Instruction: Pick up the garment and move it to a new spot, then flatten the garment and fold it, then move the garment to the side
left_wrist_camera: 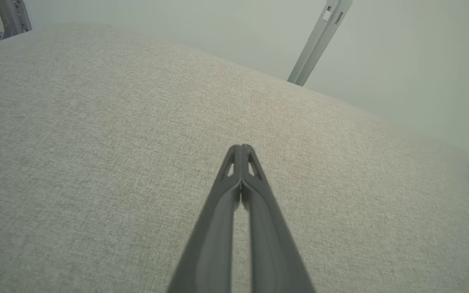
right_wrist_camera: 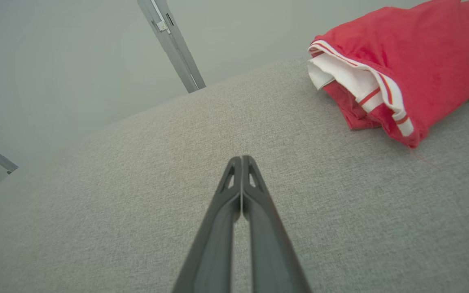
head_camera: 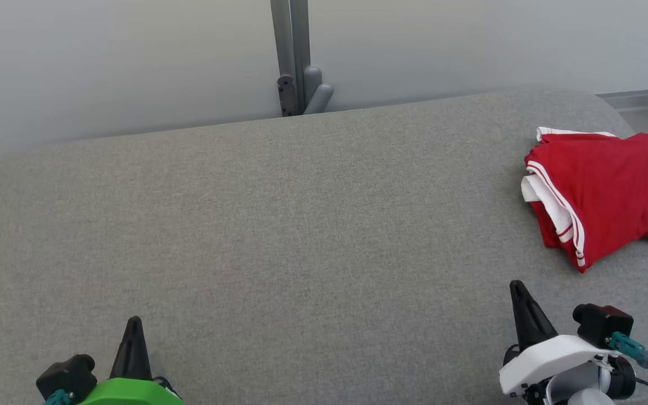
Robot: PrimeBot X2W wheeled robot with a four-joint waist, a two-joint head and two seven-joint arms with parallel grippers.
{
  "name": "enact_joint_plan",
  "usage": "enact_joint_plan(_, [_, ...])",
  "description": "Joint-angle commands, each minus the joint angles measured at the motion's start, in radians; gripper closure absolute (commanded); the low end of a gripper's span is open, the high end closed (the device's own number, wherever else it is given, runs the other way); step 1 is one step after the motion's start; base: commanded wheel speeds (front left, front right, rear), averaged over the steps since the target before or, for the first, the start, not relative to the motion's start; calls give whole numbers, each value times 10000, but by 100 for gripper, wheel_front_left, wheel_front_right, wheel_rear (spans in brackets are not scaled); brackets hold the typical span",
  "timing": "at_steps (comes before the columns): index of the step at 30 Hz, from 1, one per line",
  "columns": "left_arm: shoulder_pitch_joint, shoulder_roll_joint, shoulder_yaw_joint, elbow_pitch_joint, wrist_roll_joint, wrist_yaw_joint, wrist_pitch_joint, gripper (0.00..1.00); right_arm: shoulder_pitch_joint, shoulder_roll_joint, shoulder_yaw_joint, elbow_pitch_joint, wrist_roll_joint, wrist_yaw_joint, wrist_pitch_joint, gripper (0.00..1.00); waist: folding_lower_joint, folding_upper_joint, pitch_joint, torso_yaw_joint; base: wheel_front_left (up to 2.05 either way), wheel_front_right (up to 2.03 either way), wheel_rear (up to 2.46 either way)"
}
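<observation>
One garment (head_camera: 605,191), red with white striped trim, lies folded in a loose bundle at the far right of the single grey bench (head_camera: 279,225). There are two grippers. The right gripper (right_wrist_camera: 241,159) is near it and the left gripper (left_wrist_camera: 240,147) well apart, both empty with fingers pressed together.

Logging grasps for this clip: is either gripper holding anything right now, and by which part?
Nothing is held. The left gripper and right gripper are shut on nothing; the red garment lies apart on the grey surface.
</observation>
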Motion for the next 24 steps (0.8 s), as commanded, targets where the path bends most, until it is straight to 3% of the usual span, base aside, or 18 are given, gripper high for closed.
enact_joint_plan(1, [-273, 35, 71, -229, -542, -84, 119, 100, -259, -23, -82, -220, 575, -2, 127, 100, 0, 12, -1, 14, 0, 0, 0])
enact_joint_plan(24, [-560, 54, 348, -506, -3881, -319, 977, 100, -388, -42, -455, -485, 4082, -4, 997, 100, 0, 28, -6, 156, 0, 0, 0])
